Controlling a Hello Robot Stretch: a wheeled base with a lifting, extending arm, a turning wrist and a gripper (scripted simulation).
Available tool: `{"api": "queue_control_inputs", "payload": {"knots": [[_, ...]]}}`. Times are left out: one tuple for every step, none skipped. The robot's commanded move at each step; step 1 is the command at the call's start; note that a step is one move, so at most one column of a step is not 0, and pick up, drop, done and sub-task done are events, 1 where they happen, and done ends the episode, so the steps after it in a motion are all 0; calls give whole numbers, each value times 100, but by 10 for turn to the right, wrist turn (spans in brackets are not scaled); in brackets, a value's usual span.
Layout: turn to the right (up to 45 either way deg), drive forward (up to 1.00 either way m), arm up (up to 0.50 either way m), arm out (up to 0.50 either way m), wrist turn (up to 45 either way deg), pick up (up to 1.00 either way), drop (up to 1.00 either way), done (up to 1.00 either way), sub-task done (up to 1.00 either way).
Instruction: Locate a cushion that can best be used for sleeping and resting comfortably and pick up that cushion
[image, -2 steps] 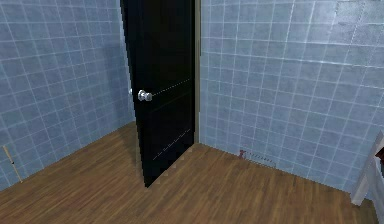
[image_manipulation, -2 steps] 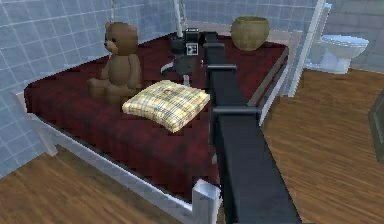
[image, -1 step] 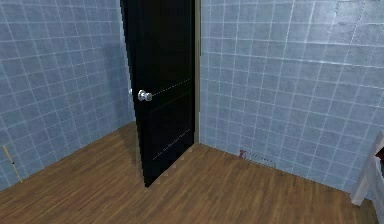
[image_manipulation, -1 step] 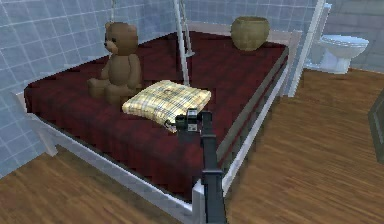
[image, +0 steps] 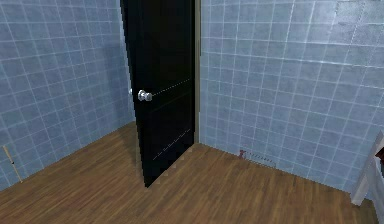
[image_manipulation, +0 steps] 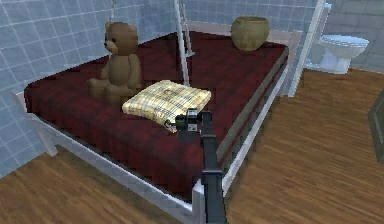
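You've got the pillow (image_manipulation: 168, 100) lying flat on the bed (image_manipulation: 245, 75), just in front of the teddy (image_manipulation: 120, 60). Tool (image_manipulation: 184, 123) is at the pillow's near edge; can't tell if it holds anything. Fwd view: black door (image: 160, 80).

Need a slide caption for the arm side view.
Arm stretched toward a plaid cushion on the red bed, teddy bear beside it.

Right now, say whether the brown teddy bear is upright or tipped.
Upright: the teddy bear sits on the dark red bed, head above body.
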Motion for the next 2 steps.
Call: {"api": "queue_control_inputs", "payload": {"knots": [[0, 0, 10, 0, 0, 0, 0, 0, 0], [0, 0, 0, 0, 0, 0, 0, 100, 0]]}}
